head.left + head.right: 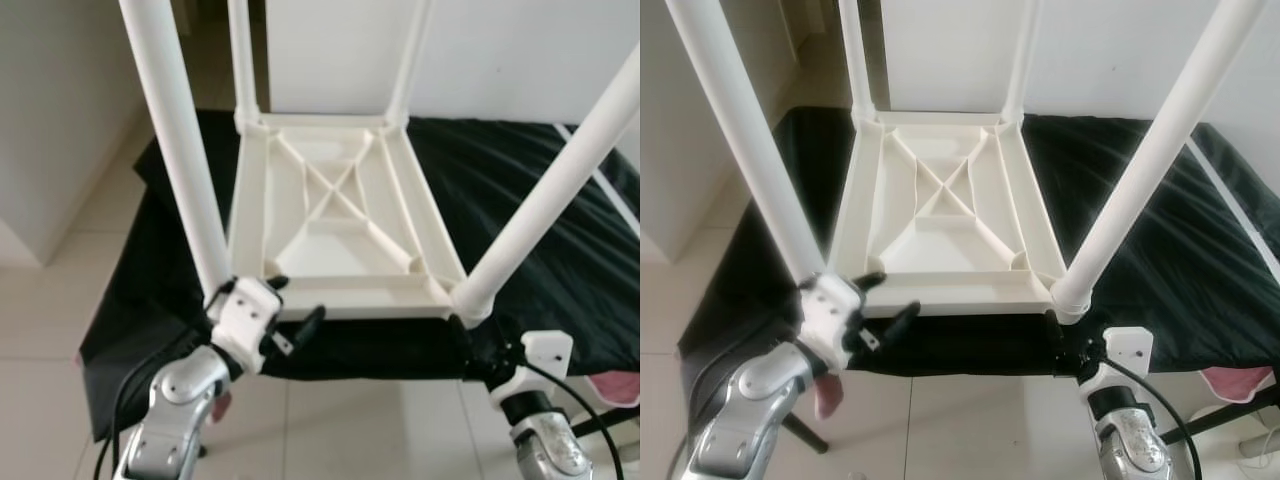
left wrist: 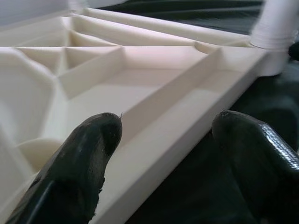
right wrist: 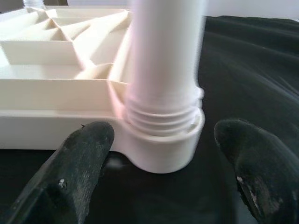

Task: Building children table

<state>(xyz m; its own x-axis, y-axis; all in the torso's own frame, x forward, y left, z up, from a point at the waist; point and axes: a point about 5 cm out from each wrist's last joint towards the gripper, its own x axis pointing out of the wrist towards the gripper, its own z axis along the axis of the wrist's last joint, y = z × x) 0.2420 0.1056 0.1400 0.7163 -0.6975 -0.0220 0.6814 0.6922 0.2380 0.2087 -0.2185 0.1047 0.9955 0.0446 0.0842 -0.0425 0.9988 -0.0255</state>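
A white plastic children's table point(image 1: 330, 235) lies upside down on a black cloth, ribbed underside up. Four white legs stand in its corner sockets: near-left leg point(image 1: 180, 150), near-right leg point(image 1: 550, 200), and two far legs point(image 1: 243, 60). My left gripper point(image 1: 298, 300) is open at the near-left corner. Its fingers point(image 2: 93, 140) straddle the near rim point(image 2: 177, 140), one over the ribbed inside and one outside. My right gripper point(image 1: 480, 345) is open at the near-right corner. Its fingers point(image 3: 84, 149) stand on either side of the threaded leg socket point(image 3: 163, 144).
The black cloth point(image 1: 520, 190) covers a low surface whose front edge runs just below the table. Pale tiled floor point(image 1: 60, 310) lies to the left and in front. A white wall point(image 1: 500, 50) stands behind. Something pink point(image 1: 615, 385) peeks out at the right edge.
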